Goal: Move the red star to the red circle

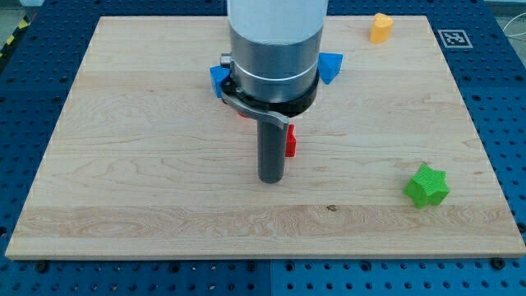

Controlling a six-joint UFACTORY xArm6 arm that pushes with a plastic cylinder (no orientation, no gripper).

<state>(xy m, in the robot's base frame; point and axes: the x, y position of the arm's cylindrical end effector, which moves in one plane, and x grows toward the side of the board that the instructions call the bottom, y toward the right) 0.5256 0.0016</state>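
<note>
Wooden board point(148, 189) on a blue pegboard bench point(25, 82), arm with rod over the middle

Rod only, no fingers to open or close; my tip point(271, 179) rests on the board, touching or just beside a red block point(290, 143) on its right, shape mostly hidden. Second red piece point(242, 114) peeks from under the arm, shape unclear. Blue blocks at the arm's left point(219, 79) and right point(330, 66). Orange block point(380, 27) at top right; green star point(426, 186) at lower right, well apart

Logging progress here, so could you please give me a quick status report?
My tip down, touching red block's left. Second red piece mostly hidden behind the arm. Path unclear.
</note>
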